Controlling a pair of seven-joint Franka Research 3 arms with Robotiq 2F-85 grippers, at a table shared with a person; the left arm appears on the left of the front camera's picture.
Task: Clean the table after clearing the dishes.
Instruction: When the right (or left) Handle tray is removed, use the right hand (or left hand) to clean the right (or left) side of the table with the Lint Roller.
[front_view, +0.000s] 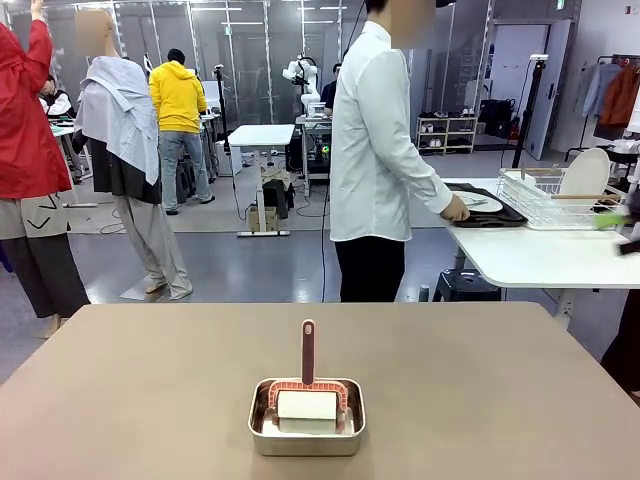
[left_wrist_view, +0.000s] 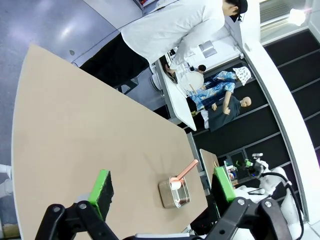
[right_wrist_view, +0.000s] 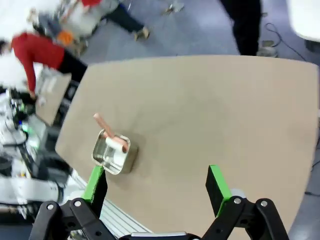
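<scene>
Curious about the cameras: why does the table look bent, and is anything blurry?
Front view: sharp, evenly lit, the table straight-edged. Left wrist view: wide-angle lens bows its edges; a lamp glares top right. Right wrist view: edges curve; top-left background smeared.

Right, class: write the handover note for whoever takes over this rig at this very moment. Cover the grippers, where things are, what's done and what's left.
Left gripper: open, empty, above the table.
Right gripper: open, empty, above the table.
Roller: lies in the pan near the robot's edge of the table, handle sticking up.
Dishes: a plate on a dark tray on the white side table, with the person's hand at the tray.
Done: dishes are off the table.
Left: pick up the roller and clean the table.
</scene>
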